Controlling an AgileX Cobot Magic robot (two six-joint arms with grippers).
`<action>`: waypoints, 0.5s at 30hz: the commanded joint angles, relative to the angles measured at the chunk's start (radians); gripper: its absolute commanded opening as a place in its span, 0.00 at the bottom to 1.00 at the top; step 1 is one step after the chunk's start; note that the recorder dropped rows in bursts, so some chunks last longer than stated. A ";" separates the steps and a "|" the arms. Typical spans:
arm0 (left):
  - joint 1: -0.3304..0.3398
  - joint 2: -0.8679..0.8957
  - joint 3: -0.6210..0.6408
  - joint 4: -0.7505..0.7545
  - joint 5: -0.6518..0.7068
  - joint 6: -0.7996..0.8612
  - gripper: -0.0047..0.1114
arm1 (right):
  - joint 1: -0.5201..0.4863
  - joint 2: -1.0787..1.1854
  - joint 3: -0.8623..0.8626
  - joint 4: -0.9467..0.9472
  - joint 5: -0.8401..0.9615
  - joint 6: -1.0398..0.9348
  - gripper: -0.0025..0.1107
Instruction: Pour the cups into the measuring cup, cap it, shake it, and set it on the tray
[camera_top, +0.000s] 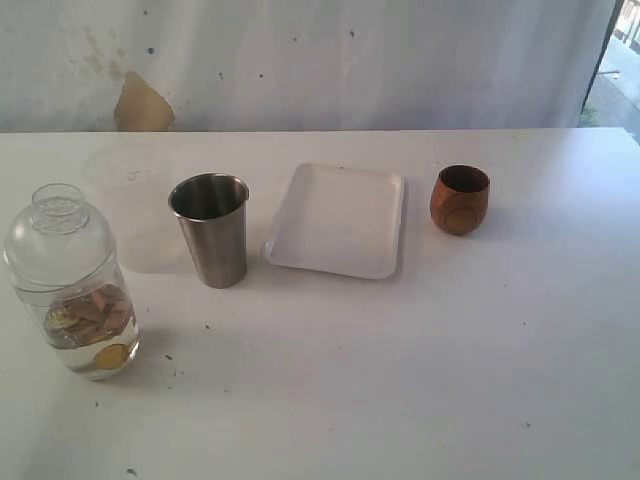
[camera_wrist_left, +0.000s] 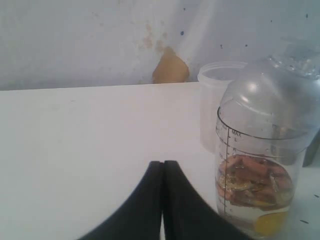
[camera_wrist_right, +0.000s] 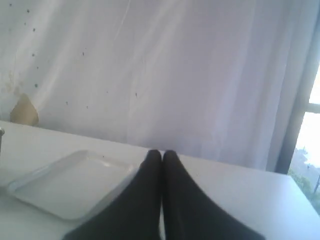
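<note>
The clear measuring cup (camera_top: 70, 290) stands at the table's front left with a clear dome lid (camera_top: 58, 215) on top; brownish pieces and a yellow lump sit in liquid at its bottom. It also fills one side of the left wrist view, measuring cup (camera_wrist_left: 260, 165), just beside my left gripper (camera_wrist_left: 163, 162), which is shut on nothing. The grey steel tumbler (camera_top: 211, 229) stands upright left of the white tray (camera_top: 338, 220), and the brown wooden cup (camera_top: 460, 199) stands right of it. My right gripper (camera_wrist_right: 161, 152) is shut and empty, high over the table by the tray (camera_wrist_right: 65, 185). Neither arm shows in the exterior view.
A faint frosted translucent cup (camera_wrist_left: 215, 100) stands behind the measuring cup. A white curtain with a brown stain (camera_top: 142, 105) hangs along the table's far edge. Bare white tabletop (camera_top: 400, 380) spreads across the front and right.
</note>
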 joint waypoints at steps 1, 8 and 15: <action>-0.001 -0.005 0.000 -0.003 -0.006 -0.004 0.04 | -0.009 -0.029 0.046 0.001 0.020 0.021 0.02; -0.001 -0.005 0.000 -0.003 -0.006 -0.004 0.04 | -0.009 -0.067 0.046 0.001 0.322 0.028 0.02; -0.001 -0.005 0.000 -0.003 -0.006 -0.004 0.04 | -0.009 -0.067 0.046 0.001 0.408 0.045 0.02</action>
